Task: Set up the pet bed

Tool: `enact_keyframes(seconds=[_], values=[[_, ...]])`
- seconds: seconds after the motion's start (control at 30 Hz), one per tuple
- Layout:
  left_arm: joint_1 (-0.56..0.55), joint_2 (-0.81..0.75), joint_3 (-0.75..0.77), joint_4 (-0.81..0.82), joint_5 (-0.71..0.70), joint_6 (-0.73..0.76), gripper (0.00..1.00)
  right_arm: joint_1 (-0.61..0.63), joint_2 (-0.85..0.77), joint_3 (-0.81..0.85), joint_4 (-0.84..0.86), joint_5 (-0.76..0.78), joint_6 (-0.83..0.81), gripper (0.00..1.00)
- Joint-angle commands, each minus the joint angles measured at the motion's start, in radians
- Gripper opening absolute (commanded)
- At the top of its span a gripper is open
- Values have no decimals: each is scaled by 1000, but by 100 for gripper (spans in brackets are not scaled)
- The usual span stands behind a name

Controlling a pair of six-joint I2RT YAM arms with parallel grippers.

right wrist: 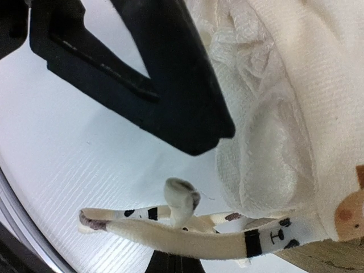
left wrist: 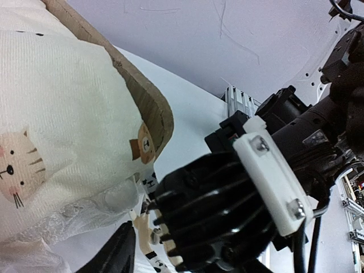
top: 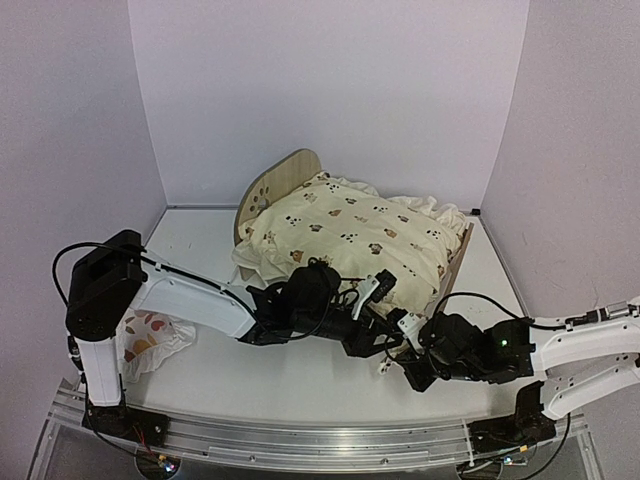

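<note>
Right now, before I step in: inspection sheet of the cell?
Surface: white table, no damage seen.
Job's things: bed at the back, cushion lying on it.
Clutter: pillow by the left arm's base; cushion tie held up off the table in the right gripper.
Grippers: left gripper at the bed's near side, jaws about half open; right gripper shut on the tie.
Cables: black loops at both arms.
Surroundings: white walls; nothing else seen.

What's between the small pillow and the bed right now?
Between pillow and bed: the left arm's white link over bare table, top view.
</note>
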Motion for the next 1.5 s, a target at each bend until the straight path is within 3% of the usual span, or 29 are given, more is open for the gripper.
enact_keyframes(seconds=[0.0,0.5,0.67,0.87,0.97,1.03,1.17,1.23,1.47], values=[[3,-30,10,39,19,6,42,4,-19,8,20,-8,-6,0],[4,44,43,26,35,5,37,4,-21,10,20,-5,-6,0],[4,66,60,36,53,-1,26,4,-21,11,20,-7,-5,0],[3,78,70,52,61,-7,2,4,-22,12,20,-10,-3,0],[4,79,72,57,63,-10,0,4,-27,9,20,2,7,0],[4,75,66,59,56,-15,0,3,-44,11,-2,21,19,9],[4,64,52,62,41,-19,0,4,-125,6,-98,60,41,35],[4,61,49,63,39,-20,0,4,-168,-7,-133,70,51,43],[4,51,52,56,34,-30,0,3,-177,-60,-188,63,105,51]])
